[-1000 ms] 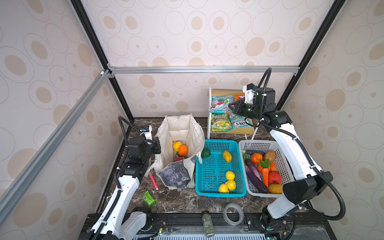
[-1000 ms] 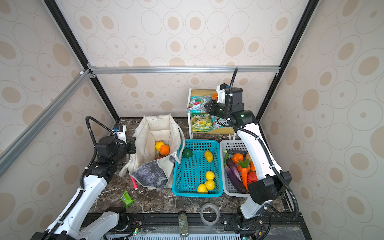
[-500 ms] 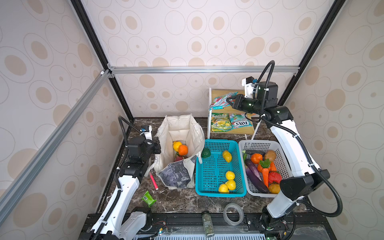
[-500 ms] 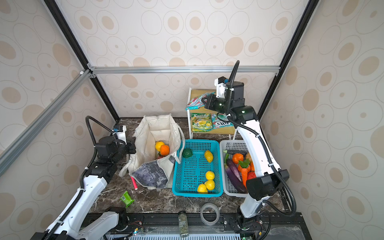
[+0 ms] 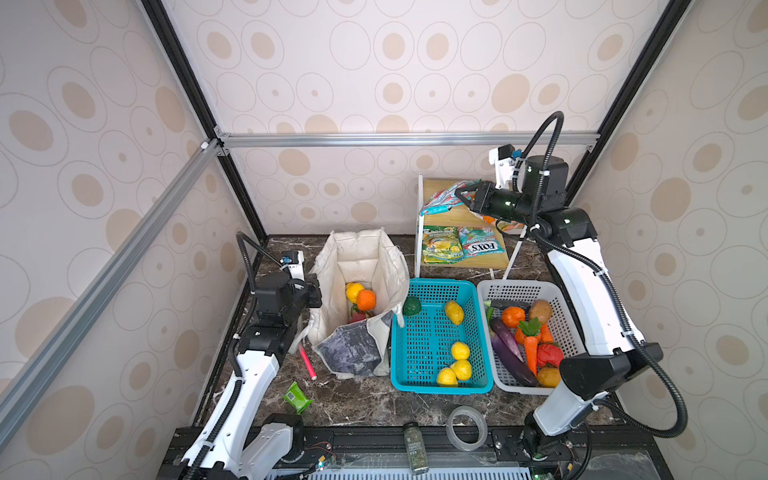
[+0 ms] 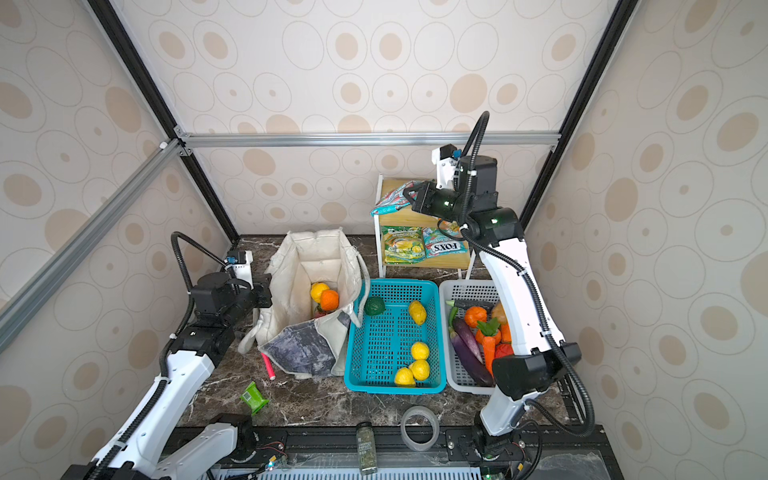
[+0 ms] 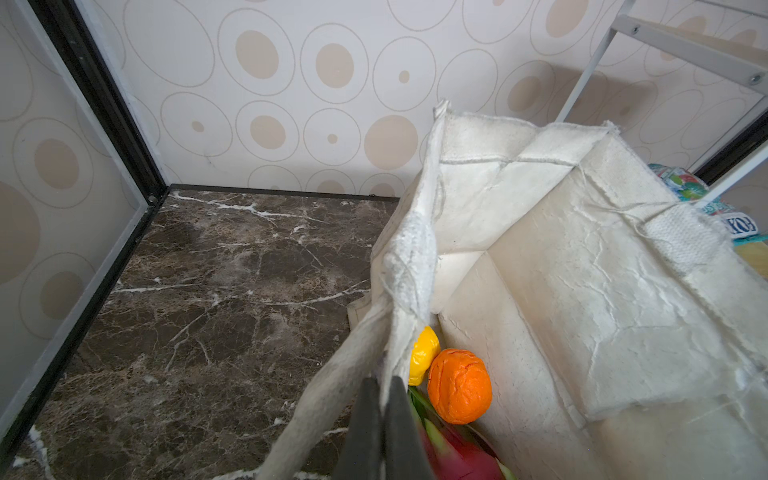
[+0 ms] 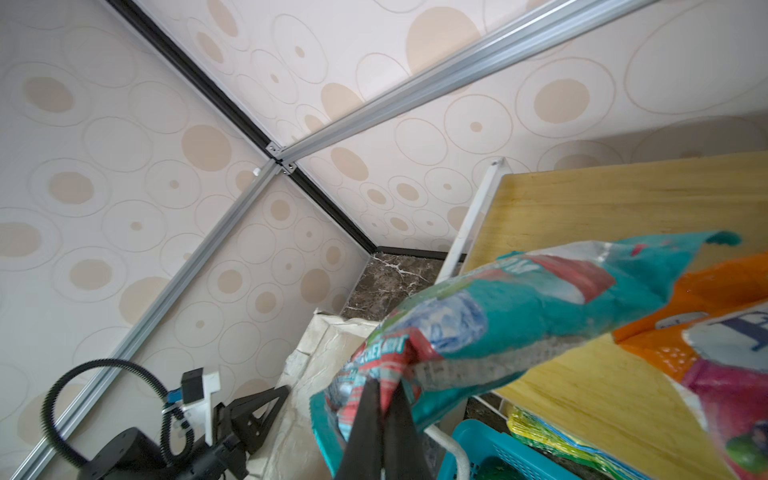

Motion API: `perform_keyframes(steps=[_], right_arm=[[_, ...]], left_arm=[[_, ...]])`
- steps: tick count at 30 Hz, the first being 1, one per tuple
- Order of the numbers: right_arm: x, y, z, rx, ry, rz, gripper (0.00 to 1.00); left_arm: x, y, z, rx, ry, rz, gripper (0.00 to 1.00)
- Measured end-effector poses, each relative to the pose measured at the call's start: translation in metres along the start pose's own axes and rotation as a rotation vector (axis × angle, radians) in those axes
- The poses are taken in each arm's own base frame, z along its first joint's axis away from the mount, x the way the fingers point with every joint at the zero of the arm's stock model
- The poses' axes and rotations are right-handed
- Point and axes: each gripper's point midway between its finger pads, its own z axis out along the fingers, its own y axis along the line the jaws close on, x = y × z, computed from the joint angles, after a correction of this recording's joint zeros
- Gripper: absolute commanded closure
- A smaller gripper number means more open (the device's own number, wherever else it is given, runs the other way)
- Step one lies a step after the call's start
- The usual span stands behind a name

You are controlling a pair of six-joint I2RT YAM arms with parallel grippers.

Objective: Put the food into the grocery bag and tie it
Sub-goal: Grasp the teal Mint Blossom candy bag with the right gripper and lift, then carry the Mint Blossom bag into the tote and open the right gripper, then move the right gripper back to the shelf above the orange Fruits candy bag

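Note:
The grocery bag (image 5: 361,266) (image 6: 316,266) stands open on the marble table, holding a yellow fruit (image 7: 422,355), an orange (image 7: 459,386) and a pink fruit (image 7: 453,453). My left gripper (image 5: 318,291) (image 6: 268,289) (image 7: 384,380) is shut on the bag's left rim (image 7: 407,257). My right gripper (image 5: 459,195) (image 6: 409,195) (image 8: 384,384) is shut on a teal and red candy packet (image 5: 440,201) (image 6: 388,201) (image 8: 519,299), held just above the rack's top shelf (image 8: 623,199). Two more packets (image 5: 442,245) (image 5: 482,247) lie on the lower shelf.
A teal basket (image 5: 436,388) with lemons and a white basket (image 5: 498,291) with vegetables sit right of the bag. An orange packet (image 8: 727,332) lies on the top shelf. A tape roll (image 5: 464,428), spice jar (image 5: 414,446), green wrapper (image 5: 297,397) and pink stick (image 5: 307,361) lie near the front.
My right gripper has risen from the top shelf with the teal packet in it. The left arm and the bag have not moved.

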Motion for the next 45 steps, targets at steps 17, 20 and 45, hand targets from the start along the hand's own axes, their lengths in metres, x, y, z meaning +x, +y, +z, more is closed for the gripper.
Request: perform_keyframes(steps=[17, 20, 45], right_arm=[[0.165, 0.115, 0.052, -0.228, 0.287, -0.089, 1.0], [0.199, 0.096, 0.095, -0.171, 0.349, -0.078, 1.0], [0.276, 0.023, 0.162, 0.255, 0.476, -0.336, 0.0]], left_arm=[[0.0, 0.0, 0.0, 0.001, 0.0, -0.001, 1.0], [0.0, 0.0, 0.0, 0.0, -0.001, -0.001, 1.0], [0.0, 0.0, 0.0, 0.001, -0.002, -0.001, 1.0]])
